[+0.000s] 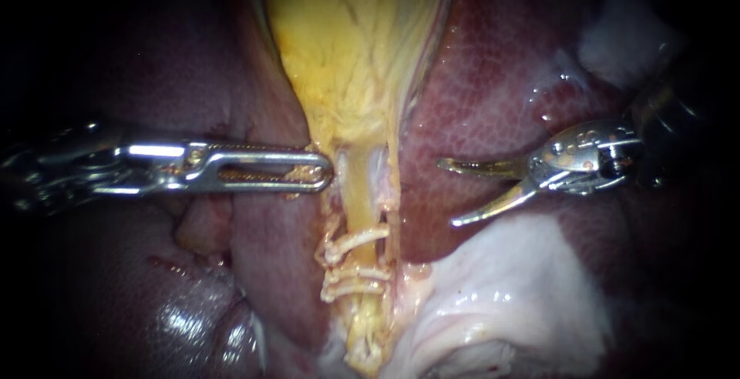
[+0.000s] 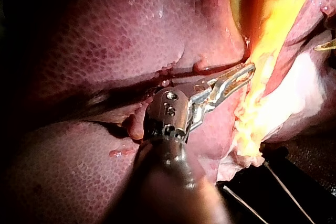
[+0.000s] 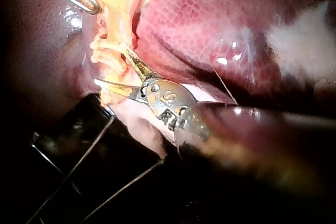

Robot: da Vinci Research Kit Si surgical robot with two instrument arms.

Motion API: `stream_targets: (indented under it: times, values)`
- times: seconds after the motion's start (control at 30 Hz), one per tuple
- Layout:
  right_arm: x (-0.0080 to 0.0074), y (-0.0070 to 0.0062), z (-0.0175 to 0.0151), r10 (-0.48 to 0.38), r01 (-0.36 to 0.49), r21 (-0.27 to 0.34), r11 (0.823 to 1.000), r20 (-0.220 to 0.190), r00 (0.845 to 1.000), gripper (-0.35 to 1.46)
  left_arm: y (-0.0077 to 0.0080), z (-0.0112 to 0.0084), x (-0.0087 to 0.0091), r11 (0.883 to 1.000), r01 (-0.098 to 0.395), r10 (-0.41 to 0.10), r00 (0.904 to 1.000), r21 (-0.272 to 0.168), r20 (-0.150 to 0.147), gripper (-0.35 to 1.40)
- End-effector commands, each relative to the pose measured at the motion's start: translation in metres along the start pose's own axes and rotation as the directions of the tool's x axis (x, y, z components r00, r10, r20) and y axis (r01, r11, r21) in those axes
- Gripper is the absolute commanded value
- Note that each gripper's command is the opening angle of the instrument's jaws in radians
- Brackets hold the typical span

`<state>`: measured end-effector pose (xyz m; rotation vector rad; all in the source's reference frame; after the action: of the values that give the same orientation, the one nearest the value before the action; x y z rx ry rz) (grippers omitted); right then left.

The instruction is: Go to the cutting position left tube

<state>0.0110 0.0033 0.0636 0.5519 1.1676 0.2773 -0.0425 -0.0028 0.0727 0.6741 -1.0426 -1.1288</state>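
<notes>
The yellow gallbladder (image 1: 351, 48) narrows downward into a pale yellow tube (image 1: 356, 194). Cream clips (image 1: 351, 244) cross this tube, with more clips (image 1: 354, 280) just below. I cannot tell which tube is the left one. My left instrument (image 1: 320, 169) comes in level from the left, its slotted jaws shut on the gallbladder's edge just above the tube; the left wrist view shows its jaws (image 2: 245, 72) at the yellow tissue. My right instrument (image 1: 449, 192) hovers over the liver to the right of the tube, its two curved blades open and holding nothing. In the right wrist view its blades (image 3: 110, 64) point at the clipped tissue (image 3: 105, 51).
Dark red liver (image 1: 493, 94) lies on both sides of the gallbladder. Pale white tissue (image 1: 509, 286) sits below my right instrument. Glistening tissue (image 1: 185, 321) lies at the lower left. Thin wires (image 3: 89, 150) cross the dark bench beneath the specimen.
</notes>
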Motion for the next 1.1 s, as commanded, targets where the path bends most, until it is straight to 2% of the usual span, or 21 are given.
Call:
stream_targets:
  times: [0.03,0.17,0.23,0.4,0.53,0.63,0.77,0.93,1.1]
  values:
    - [0.0,0.0,0.0001,0.0,0.0,0.0,1.0,0.0,1.0,1.43,0.0,0.0,0.0,1.0,0.0,0.0,1.0,0.001,0.0,-0.35]
    - [-0.0001,0.0,0.0001,0.0,0.0,0.0,1.0,0.0,1.0,1.43,-0.0002,-0.0005,-0.0006,1.0,0.003,-0.003,1.0,0.004,-0.003,-0.35]
    - [-0.0001,0.0,0.0001,0.0,0.0,0.0,1.0,0.0,1.0,1.43,-0.0004,-0.0014,-0.0015,1.0,0.008,-0.007,0.9999,0.013,-0.009,-0.35]
    - [-0.0003,-0.0001,0.0004,-0.002,0.002,-0.001,1.0,0.0,1.0,1.43,-0.0009,-0.0045,-0.0037,1.0,0.028,-0.028,0.9996,0.003,0.005,-0.35]
    - [-0.0009,-0.0003,0.0012,-0.007,0.007,0.009,1.0,0.0,1.0,1.43,-0.0013,-0.0057,-0.0041,1.0,0.026,-0.026,0.9996,0.002,0.011,-0.35]
    - [-0.0024,-0.0006,0.0026,-0.006,0.006,0.03,1.0,0.008,1.0,1.43,-0.0013,-0.006,-0.004,1.0,0.025,-0.025,0.9996,0.001,0.015,-0.35]
    - [-0.0059,-0.0011,0.0054,0.025,-0.029,0.066,0.997,0.062,0.998,1.43,-0.0012,-0.0062,-0.004,1.0,0.025,-0.025,0.9996,0.0,0.015,-0.35]
    - [-0.0102,-0.0014,0.008,0.067,-0.079,0.105,0.991,0.109,0.992,1.43,-0.0011,-0.0065,-0.004,1.0,0.025,-0.025,0.9996,-0.001,0.016,-0.35]
    - [-0.0129,-0.0012,0.0098,0.096,-0.113,0.126,0.986,0.13,0.987,1.43,-0.001,-0.0068,-0.0041,1.0,0.026,-0.026,0.9995,-0.002,0.016,-0.35]
